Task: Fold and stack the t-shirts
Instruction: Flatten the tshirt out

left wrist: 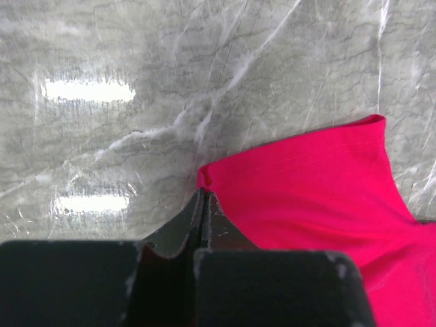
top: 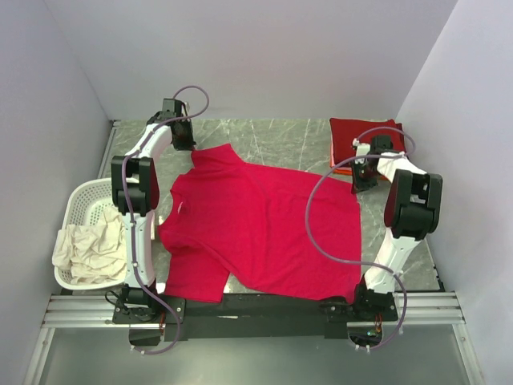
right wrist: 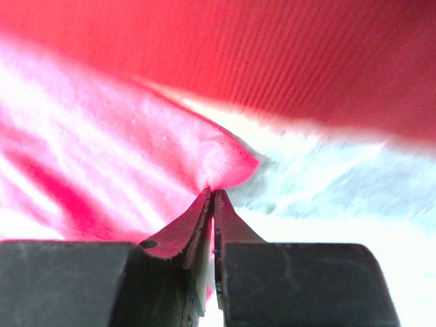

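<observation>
The big crimson shirt [top: 256,224] lay spread flat across the middle of the grey marbled table [top: 280,140], with its collar toward 9 o'clock and its hem toward 3 o'clock. The left gripper [top: 192,146] sat at the shirt's 11 o'clock corner. In the left wrist view its fingers [left wrist: 194,221] were pressed together, nipping the very tip of the red cloth against the table. The right gripper [top: 357,184] sat at the shirt's 2 o'clock corner, and its fingers [right wrist: 228,218] were likewise pinched together on a small fold of the cloth's edge.

At 1 o'clock on the table, just beyond the right gripper, a folded dark red shirt [top: 365,132] lay on top of a folded orange one [top: 335,164]. At 9 o'clock stood a white basket [top: 80,200], with crumpled cream cloth [top: 90,245] spilling over its near rim.
</observation>
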Controlling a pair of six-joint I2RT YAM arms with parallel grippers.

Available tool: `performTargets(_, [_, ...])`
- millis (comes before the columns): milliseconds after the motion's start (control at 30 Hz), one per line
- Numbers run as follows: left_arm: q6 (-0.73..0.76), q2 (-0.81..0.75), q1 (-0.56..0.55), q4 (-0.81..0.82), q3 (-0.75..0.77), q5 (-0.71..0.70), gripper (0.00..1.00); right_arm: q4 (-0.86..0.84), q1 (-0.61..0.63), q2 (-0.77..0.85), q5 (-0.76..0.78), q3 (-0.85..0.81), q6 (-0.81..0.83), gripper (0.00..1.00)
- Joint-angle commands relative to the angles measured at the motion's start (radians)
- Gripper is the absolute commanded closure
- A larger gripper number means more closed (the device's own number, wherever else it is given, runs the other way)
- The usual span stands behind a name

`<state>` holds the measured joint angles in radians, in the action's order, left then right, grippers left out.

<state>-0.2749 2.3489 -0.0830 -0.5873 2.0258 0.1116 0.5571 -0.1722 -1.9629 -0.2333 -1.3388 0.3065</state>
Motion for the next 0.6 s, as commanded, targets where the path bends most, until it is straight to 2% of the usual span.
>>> performTargets(0, [0.014,-0.069,-0.001,0.014,-0.016,0.007,1.0,0.018,0.008,0.082,0.0,0.076,0.026,0.92])
performTargets(100, [0.013,-0.073,-0.001,0.015,-0.021,0.013,1.0,0.015,0.005,0.131,-0.004,0.142,0.032,0.91])
performTargets(233, [0.013,-0.074,-0.001,0.015,-0.022,0.017,1.0,0.006,-0.001,0.167,-0.015,0.173,0.02,0.76])
performTargets(367, [0.014,-0.079,-0.001,0.017,-0.024,0.025,0.99,-0.02,-0.009,0.141,-0.001,0.136,-0.007,0.64])
performTargets(567, [0.019,-0.083,-0.001,0.02,-0.035,0.02,1.0,-0.014,-0.016,0.049,0.003,0.032,-0.038,0.6])
